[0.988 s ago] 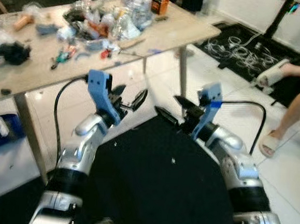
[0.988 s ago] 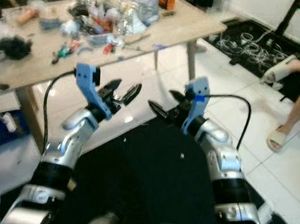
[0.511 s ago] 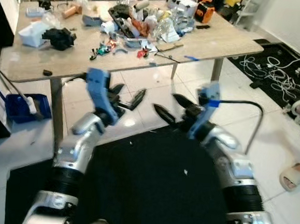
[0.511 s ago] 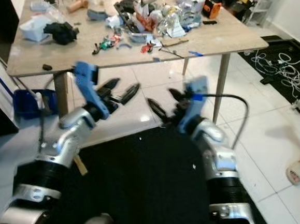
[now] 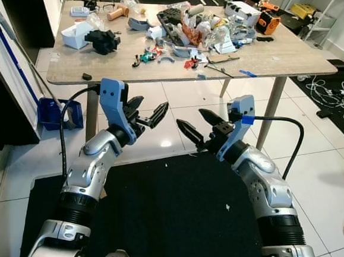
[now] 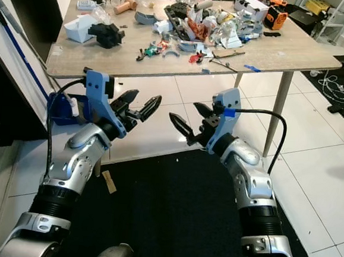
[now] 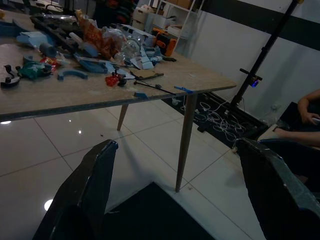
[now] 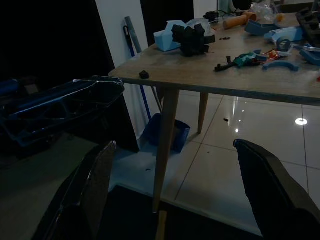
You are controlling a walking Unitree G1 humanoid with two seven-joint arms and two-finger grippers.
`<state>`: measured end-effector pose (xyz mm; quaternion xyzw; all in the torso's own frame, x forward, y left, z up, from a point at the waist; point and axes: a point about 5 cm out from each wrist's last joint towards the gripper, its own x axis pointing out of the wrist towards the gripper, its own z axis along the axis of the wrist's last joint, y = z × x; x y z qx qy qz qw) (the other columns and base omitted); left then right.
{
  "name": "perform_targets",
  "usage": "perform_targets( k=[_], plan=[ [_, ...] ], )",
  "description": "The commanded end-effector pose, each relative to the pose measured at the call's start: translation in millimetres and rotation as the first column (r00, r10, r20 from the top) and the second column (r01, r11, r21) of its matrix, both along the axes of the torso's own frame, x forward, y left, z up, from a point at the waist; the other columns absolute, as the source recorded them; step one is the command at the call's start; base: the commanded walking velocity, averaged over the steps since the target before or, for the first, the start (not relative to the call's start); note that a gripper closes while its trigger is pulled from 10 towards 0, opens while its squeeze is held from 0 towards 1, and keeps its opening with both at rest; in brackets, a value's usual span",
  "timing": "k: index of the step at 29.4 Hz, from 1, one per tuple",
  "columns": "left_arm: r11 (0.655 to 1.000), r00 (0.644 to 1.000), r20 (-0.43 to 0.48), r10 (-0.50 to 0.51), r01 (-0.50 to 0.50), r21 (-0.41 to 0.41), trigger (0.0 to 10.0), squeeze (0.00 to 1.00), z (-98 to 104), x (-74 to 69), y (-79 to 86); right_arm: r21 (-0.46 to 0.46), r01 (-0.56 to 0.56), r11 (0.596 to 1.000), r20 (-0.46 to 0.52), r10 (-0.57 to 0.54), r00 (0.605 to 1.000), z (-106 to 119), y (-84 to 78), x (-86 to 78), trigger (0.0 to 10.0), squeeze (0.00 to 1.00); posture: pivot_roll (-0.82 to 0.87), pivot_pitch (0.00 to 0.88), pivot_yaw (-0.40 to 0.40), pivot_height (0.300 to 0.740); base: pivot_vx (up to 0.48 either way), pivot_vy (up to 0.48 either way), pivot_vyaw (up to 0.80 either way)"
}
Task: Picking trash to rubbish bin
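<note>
A wooden table (image 5: 284,60) stands ahead, strewn with crumpled plastic wrappers (image 5: 210,33), small tools and parts. A black crumpled lump (image 5: 101,39) and a white box (image 5: 75,34) lie near its left end. A blue container (image 5: 57,113) sits on the floor by the table's left leg. My left gripper (image 5: 149,110) and right gripper (image 5: 191,121) are held up side by side in front of the table, short of its near edge. Both are open, with nothing between their fingers. A small brown scrap (image 6: 109,182) lies at the black mat's edge.
A black mat (image 5: 171,212) covers the floor under my arms, with white tiles around it. A dark wall and a blue pole (image 5: 10,62) stand at the left. Cables (image 5: 341,97) lie on the floor at the right. A person's arm (image 7: 310,107) shows beyond the table.
The camera has swung, so the whole table is now in view and farther off. A person's legs have left the right edge. Both grippers stay raised and open.
</note>
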<state>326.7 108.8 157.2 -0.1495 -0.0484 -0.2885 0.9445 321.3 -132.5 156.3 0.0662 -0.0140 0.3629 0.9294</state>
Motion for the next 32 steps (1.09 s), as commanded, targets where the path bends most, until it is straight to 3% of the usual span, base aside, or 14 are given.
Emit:
perform_targets(
  k=[1,9,24,32],
  plan=[
    [1.0,1.0,0.008,-0.017,0.017,0.021,10.0,0.0,-0.6,-1.3,-3.9,0.014,0.012,1.0,-0.006,-0.012,1.0,0.7,-2.0,-0.3,10.0,0.0,-0.07,0.0,-0.041,0.74,0.0,-0.296,0.0],
    [1.0,1.0,0.0,-0.018,0.018,0.015,10.0,0.0,-2.4,-1.4,-4.8,0.011,0.012,1.0,-0.007,-0.012,1.0,0.9,-1.3,-1.2,10.0,0.0,-0.07,0.0,-0.043,0.74,0.0,-0.422,0.0],
    [1.0,1.0,-0.003,-0.019,0.019,0.009,10.0,0.0,-3.6,-1.5,-5.2,0.01,0.013,1.0,-0.016,-0.013,1.0,0.7,-2.0,-1.6,10.0,0.0,-0.07,0.0,-0.044,0.74,0.0,0.0,0.0],
    [1.0,1.0,-0.002,-0.024,0.024,0.009,10.0,0.0,-3.7,-1.6,-5.9,0.011,0.015,1.0,-0.019,-0.014,1.0,0.8,-2.9,-1.2,10.0,0.0,-0.07,0.0,-0.046,0.74,0.325,0.0,0.0]
  ],
)
